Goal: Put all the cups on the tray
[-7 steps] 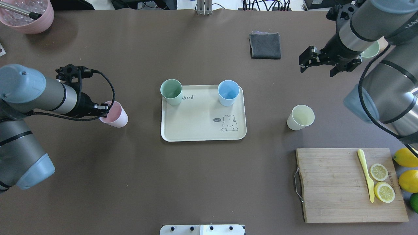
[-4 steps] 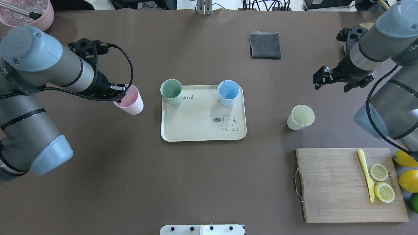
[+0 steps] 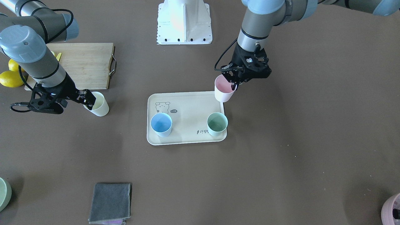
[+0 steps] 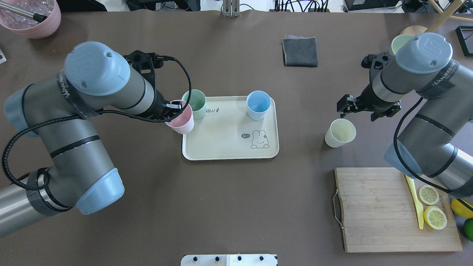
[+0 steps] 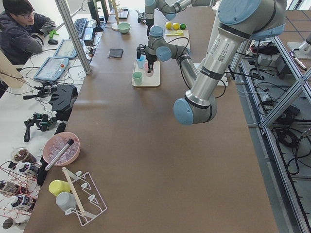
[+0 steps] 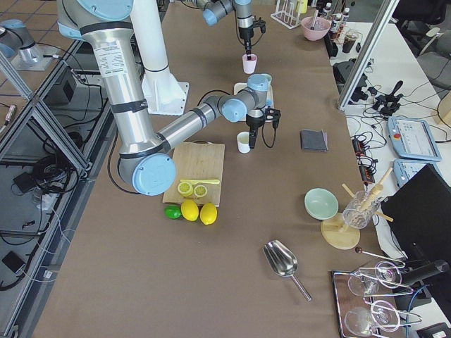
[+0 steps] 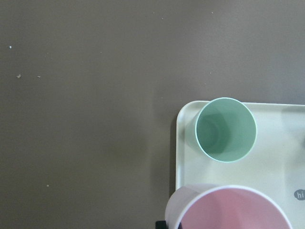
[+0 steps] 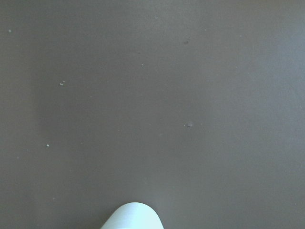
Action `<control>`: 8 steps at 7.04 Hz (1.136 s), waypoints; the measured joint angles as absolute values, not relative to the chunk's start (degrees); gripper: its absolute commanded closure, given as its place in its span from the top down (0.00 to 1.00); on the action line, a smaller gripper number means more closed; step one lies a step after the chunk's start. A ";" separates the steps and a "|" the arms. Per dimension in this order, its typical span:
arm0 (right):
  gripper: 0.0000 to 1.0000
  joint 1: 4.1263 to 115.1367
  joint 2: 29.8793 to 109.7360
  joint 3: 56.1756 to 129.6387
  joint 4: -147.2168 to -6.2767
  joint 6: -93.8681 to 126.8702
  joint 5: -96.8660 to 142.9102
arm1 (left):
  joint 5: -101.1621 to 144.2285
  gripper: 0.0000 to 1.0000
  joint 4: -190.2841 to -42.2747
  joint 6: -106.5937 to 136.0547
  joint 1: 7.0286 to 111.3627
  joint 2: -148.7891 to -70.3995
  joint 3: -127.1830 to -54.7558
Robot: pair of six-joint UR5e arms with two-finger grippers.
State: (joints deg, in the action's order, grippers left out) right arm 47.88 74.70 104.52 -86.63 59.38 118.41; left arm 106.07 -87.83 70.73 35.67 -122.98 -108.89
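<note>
Two cups are done: the small mint green cup (image 4: pixel 198 105) and light blue cup (image 4: pixel 258 104) stand on the flat cream rabbit tray (image 4: pixel 221 147), at 11 and 1 o'clock. The left claw (image 4: pixel 175 108) holds the pink cup (image 4: pixel 181 121) above the tray's 9 o'clock edge. The pale yellow cup (image 4: pixel 340 133) waits on the brown desk (image 4: pixel 221 207) at 3 o'clock, near the wide right claw (image 4: pixel 363 108).

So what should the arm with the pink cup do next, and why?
Probably slide it inward over the bare tray: the left claw holds the pink cup right at the rim, close beside the mint cup.
</note>
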 measured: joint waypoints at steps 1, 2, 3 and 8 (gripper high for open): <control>0.94 47.22 74.78 104.54 -86.33 60.11 118.36 | 105.26 0.00 -87.76 71.77 34.81 -124.13 -107.95; 0.92 46.29 74.87 104.73 -86.18 61.01 118.09 | 104.58 0.00 -87.73 72.20 34.25 -124.70 -107.51; 0.78 45.38 75.42 104.86 -85.13 61.51 117.51 | 103.89 0.00 -87.72 72.50 33.63 -125.07 -107.22; 0.00 43.80 80.20 106.19 -75.45 65.13 116.65 | 100.35 0.00 -88.23 73.44 30.47 -125.93 -103.50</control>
